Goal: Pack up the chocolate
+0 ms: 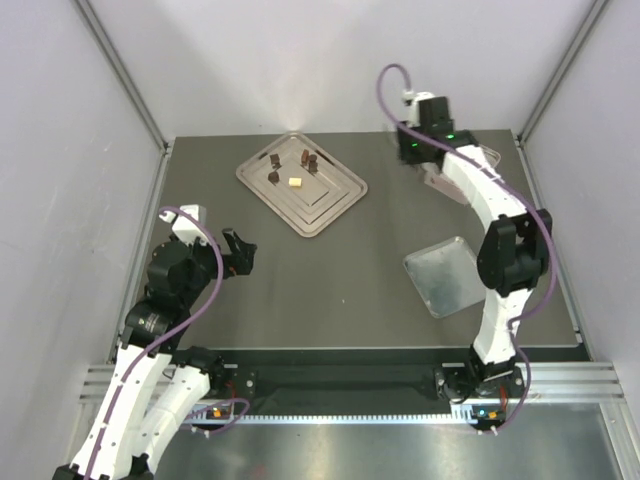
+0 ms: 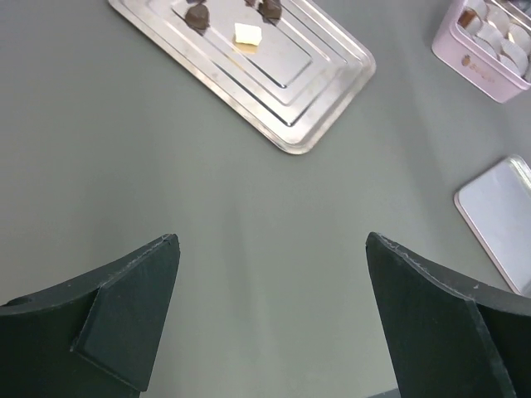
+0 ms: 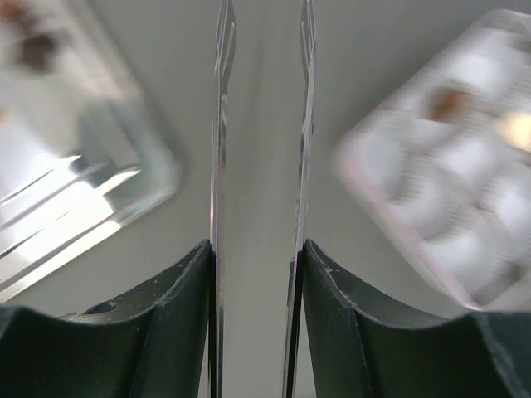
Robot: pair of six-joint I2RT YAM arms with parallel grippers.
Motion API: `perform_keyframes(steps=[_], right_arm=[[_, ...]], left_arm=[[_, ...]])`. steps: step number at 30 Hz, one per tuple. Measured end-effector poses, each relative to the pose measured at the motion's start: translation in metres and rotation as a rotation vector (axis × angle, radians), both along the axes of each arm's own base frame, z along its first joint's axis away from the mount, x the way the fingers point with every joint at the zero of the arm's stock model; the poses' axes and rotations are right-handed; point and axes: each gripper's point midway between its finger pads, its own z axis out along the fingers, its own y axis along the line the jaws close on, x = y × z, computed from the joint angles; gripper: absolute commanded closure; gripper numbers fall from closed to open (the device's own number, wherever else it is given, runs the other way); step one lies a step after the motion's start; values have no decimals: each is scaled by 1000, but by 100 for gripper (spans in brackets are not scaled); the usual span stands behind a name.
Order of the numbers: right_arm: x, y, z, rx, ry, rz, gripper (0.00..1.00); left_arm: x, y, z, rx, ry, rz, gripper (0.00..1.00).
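Note:
Several tiny chocolate pieces lie on a silver tray (image 1: 325, 205) at the back left: dark ones (image 1: 274, 159) and a cream one (image 1: 295, 182). The left wrist view shows the cream piece (image 2: 247, 35) and a dark piece (image 2: 197, 15). My left gripper (image 1: 240, 252) (image 2: 274, 249) is open and empty, high over bare table short of the tray. My right gripper (image 3: 257, 249) is shut on thin metal tweezers (image 3: 220, 124); their blades stand apart with nothing between. It hovers between the tray (image 3: 75, 166) and the pink box (image 3: 448, 166), where a brown piece (image 3: 448, 104) sits in a cup.
The pink box (image 2: 485, 46) with white round cups stands at the back right, partly hidden under my right arm in the top view (image 1: 485, 155). Its flat lid (image 1: 447, 275) (image 2: 502, 215) lies on the table's right side. White walls enclose the table.

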Motion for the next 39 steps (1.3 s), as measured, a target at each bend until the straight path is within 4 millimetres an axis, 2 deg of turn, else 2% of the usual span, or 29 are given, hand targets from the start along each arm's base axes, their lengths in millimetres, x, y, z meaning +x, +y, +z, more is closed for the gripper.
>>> perform_keyframes(steps=[3, 6, 8, 10, 12, 16, 21, 25, 29, 39], right_arm=[[-25, 77, -1, 9, -3, 195, 54], [-57, 143, -8, -1, 7, 387, 52], [-73, 170, -12, -10, 8, 482, 51], [-81, 189, -15, -14, -3, 556, 50], [-85, 197, -22, -23, -4, 602, 50], [-78, 202, -41, -49, 6, 627, 50], [-73, 204, -82, -83, 62, 643, 50], [-72, 204, -102, -97, 98, 652, 50], [-64, 210, -106, -97, 87, 658, 50], [-40, 224, -94, -99, 21, 663, 50]], left_arm=[[0, 3, 1, 3, -5, 15, 1], [1, 4, 1, 6, -6, 23, 1], [1, 5, 1, 7, -7, 28, 1], [1, 6, 1, 8, -7, 31, 1], [1, 6, 1, 9, -7, 33, 1], [1, 6, 1, 8, -9, 33, 1], [1, 6, 1, 8, -9, 33, 1], [1, 6, 1, 8, -9, 32, 1], [1, 6, 1, 8, -9, 32, 1], [1, 5, 1, 7, -8, 29, 1]])
